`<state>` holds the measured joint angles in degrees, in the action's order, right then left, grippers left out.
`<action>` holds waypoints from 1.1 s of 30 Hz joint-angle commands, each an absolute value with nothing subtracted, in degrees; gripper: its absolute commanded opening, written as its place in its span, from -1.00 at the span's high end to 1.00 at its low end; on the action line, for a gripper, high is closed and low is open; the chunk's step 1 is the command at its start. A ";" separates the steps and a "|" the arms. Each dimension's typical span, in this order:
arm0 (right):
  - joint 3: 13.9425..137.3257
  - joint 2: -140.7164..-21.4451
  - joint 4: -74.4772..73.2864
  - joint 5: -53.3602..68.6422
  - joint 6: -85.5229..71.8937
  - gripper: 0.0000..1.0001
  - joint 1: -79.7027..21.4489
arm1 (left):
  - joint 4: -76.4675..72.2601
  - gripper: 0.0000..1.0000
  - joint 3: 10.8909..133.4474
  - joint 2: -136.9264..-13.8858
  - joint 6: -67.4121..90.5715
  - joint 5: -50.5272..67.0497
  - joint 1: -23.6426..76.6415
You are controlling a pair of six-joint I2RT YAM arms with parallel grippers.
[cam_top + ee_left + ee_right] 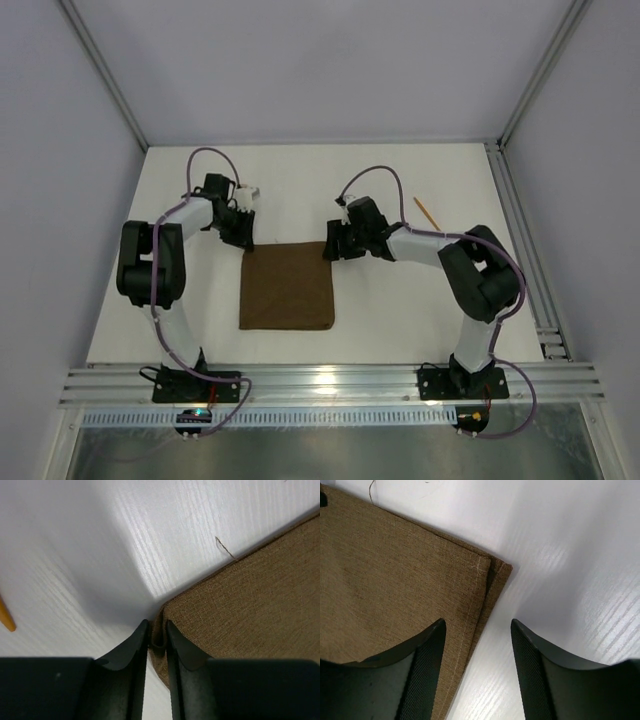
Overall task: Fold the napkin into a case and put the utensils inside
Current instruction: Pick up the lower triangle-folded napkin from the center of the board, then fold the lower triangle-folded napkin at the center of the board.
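Risk: left pincer [157, 632] clamps just a sliver of napkin [250, 610] corner, lower centre; right pincer [477, 625] released. Lift could slip, skewing fold.

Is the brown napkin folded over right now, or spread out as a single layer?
Folded. At the napkin corner in the right wrist view, a second layer's edge peeks out beside the hemmed top layer.
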<state>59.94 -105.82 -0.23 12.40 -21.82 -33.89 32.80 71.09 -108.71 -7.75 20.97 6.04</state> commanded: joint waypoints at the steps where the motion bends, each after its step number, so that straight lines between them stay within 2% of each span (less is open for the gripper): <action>1: 58.46 -99.85 3.60 12.48 -21.80 -0.13 -33.57 | 31.82 0.61 68.65 -108.46 -8.00 25.13 6.24; 5: 55.30 -96.86 8.34 15.01 -23.81 0.13 -35.59 | 30.24 0.98 66.45 -105.12 -8.87 28.38 6.24; 6: 54.76 -96.77 9.83 15.99 -25.65 0.27 -36.12 | 29.36 1.00 66.01 -103.38 -9.57 28.74 6.24; 10: 53.70 -99.91 17.73 21.26 -31.79 0.57 -39.37 | 26.47 1.00 63.11 -98.54 -10.72 29.09 6.33; 15: 53.53 -106.78 26.36 26.72 -41.12 0.88 -41.57 | 24.52 1.00 59.95 -94.05 -11.60 29.97 6.42; 17: 53.61 -108.97 26.63 26.37 -42.88 0.94 -41.75 | 24.09 1.00 58.89 -91.69 -12.30 30.15 6.77; 25: 56.24 -112.50 16.54 20.40 -42.27 0.94 -41.40 | 25.40 1.00 57.30 -83.42 -17.83 25.76 13.88; 33: 53.09 -112.59 19.42 17.85 -46.67 0.94 -38.24 | 32.42 1.00 54.14 -76.82 -25.31 22.24 24.33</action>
<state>54.43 -112.16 18.81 21.98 -44.84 -39.81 28.84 55.40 -78.41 -20.75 24.01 21.78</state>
